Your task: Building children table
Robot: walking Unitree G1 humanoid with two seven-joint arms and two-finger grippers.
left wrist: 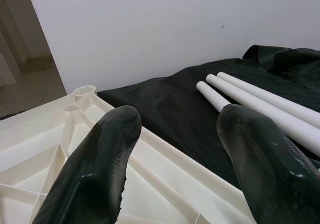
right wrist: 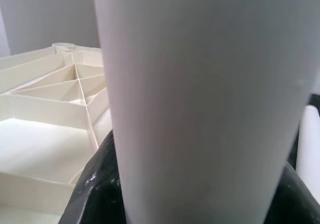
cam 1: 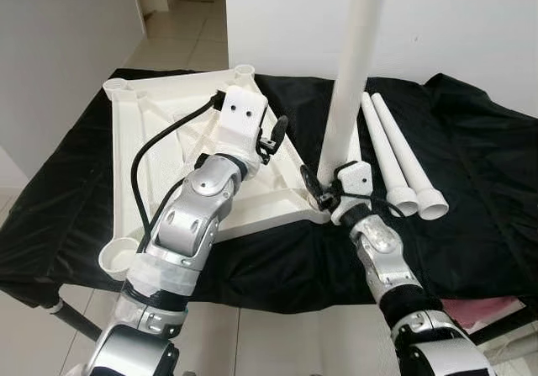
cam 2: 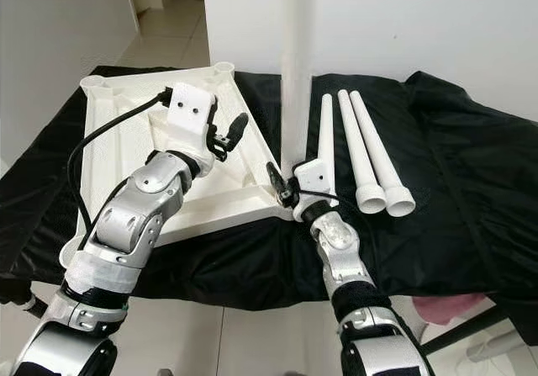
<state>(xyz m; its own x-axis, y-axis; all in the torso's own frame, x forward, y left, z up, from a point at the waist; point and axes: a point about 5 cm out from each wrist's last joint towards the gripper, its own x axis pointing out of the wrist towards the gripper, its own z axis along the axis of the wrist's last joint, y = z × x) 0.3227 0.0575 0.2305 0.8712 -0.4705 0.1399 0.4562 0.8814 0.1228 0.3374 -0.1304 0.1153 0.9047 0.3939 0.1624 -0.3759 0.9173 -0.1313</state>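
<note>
A white plastic tabletop [cam 1: 160,115] lies upside down on a black cloth, its ribs facing up. At its near right corner a white table leg [cam 1: 353,73] stands upright. My right gripper [cam 1: 324,182] is shut on the leg's lower end, and the leg [right wrist: 200,83] sits between the black fingers [right wrist: 97,184] in the right wrist view. My left gripper [cam 1: 273,136] hovers open over the tabletop's right edge with nothing between its fingers [left wrist: 100,159]. Three loose white legs [cam 2: 370,153] lie side by side on the cloth to the right of the upright one.
The black cloth [cam 1: 471,140] covers a low table whose front edge is near me. Round leg sockets [cam 1: 118,258] mark the tabletop's corners. A white wall stands behind, and tiled floor leads away at far left. Something pink [cam 1: 487,313] lies under the table at right.
</note>
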